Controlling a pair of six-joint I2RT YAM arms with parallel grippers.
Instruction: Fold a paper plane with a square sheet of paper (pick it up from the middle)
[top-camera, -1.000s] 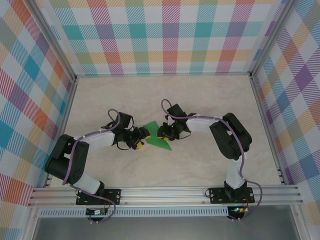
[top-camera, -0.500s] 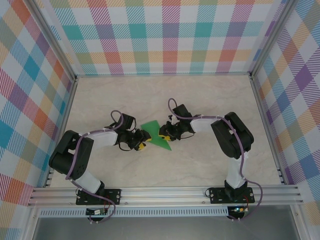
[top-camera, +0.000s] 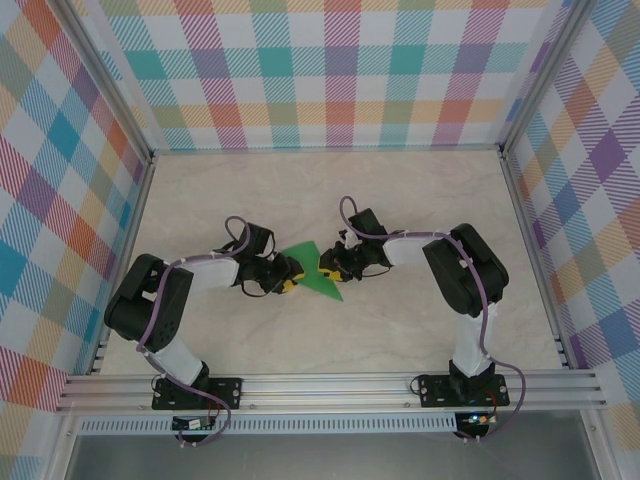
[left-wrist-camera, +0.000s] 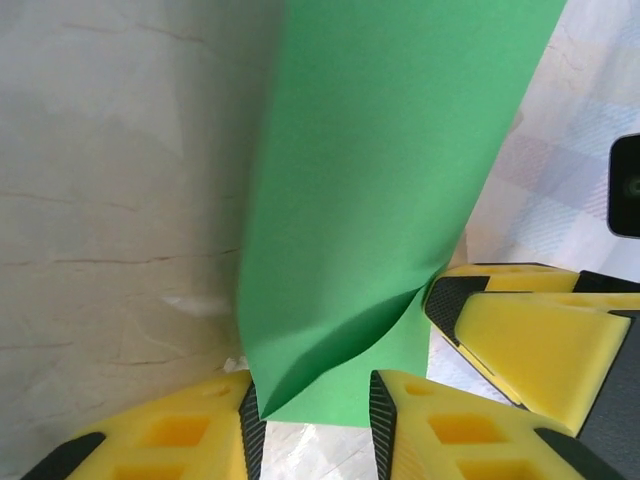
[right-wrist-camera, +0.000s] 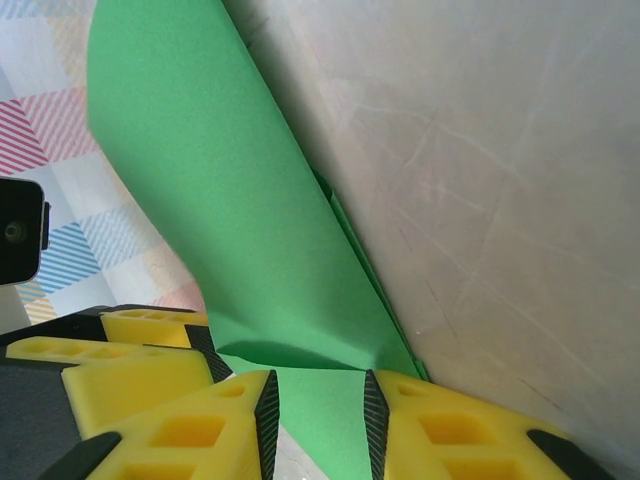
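Note:
The bright-green sheet of paper (top-camera: 312, 273) lies partly folded on the table between my two grippers. My left gripper (top-camera: 288, 277) meets its left edge and my right gripper (top-camera: 326, 264) its right edge. In the left wrist view the paper (left-wrist-camera: 380, 180) curls upward, and its near end sits between the parted jaws of the left gripper (left-wrist-camera: 312, 425). In the right wrist view the paper (right-wrist-camera: 230, 200) shows a layered folded edge, and a flap runs between the parted jaws of the right gripper (right-wrist-camera: 318, 425). Each wrist view also shows the other gripper's yellow fingers (left-wrist-camera: 530, 345) (right-wrist-camera: 130, 370).
The pale marble tabletop (top-camera: 400, 200) is walled by checked panels (top-camera: 330, 70) at the back and both sides. An aluminium rail (top-camera: 330, 390) runs along the near edge by the arm bases.
The left gripper has closed slightly on the paper, the left arm swinging right. The visible green patch between the grippers is about the same size.

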